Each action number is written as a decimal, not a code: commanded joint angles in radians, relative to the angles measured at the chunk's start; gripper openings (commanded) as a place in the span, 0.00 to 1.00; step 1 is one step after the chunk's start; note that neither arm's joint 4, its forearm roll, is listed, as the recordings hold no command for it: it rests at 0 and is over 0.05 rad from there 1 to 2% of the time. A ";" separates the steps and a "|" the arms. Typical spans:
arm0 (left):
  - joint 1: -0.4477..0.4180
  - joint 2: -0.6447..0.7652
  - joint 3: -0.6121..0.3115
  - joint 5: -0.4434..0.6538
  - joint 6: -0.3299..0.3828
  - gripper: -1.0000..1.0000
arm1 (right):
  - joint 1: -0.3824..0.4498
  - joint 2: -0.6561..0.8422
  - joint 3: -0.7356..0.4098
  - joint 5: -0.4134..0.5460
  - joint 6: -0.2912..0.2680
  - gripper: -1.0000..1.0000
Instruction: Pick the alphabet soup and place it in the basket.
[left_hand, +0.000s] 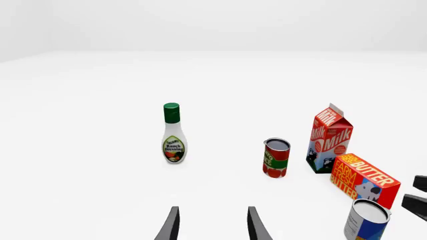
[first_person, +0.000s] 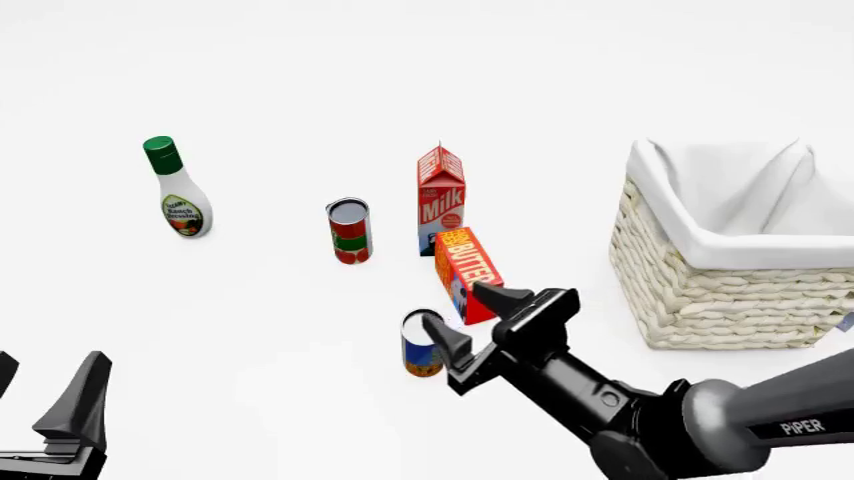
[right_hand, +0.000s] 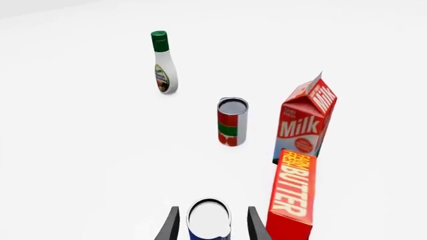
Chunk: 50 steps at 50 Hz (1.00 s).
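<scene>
Plain white table (first_person: 267, 330) all around, white behind as well.

Upright on the table: the alphabet soup (first_person: 422, 344), a small can with a silver-white top, a blue label and an orange band low down. Standing just in front of the butter box (first_person: 467, 273), on the near side of it. Sitting right between the two dark fingers of the right gripper (first_person: 465, 322), seen best from the right wrist. Fingers spread wide, one on each side of the can, not squeezing it. Can't tell if either finger touches the can.

Just behind the can: the red butter box, lying flat on its side, its far end toward the milk carton (first_person: 441, 198). Milk carton upright, red and white, right behind the butter box. Beside the milk carton, toward the left arm's side: another can (first_person: 350, 230) with a red and green label, standing up. Farther out that same way, well apart from the soup can: a white ranch dressing bottle (first_person: 175, 187) with a green cap, also upright.

On the other side of the soup can, well apart: the basket (first_person: 721, 290), big, square and woven, with a white cloth hanging over its rim.

Near and far off to the side of the soup can: the left gripper (first_person: 40, 405), low at the picture's corner, fingers spread apart and holding nothing.
</scene>
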 joint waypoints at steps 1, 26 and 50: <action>0.000 0.000 0.000 0.000 0.000 1.00 | 0.005 0.050 -0.026 -0.007 0.004 1.00; 0.000 0.000 0.000 0.000 0.000 1.00 | 0.012 0.154 -0.081 -0.023 0.018 1.00; 0.000 0.000 0.000 0.000 0.000 1.00 | 0.018 0.241 -0.123 -0.038 0.032 1.00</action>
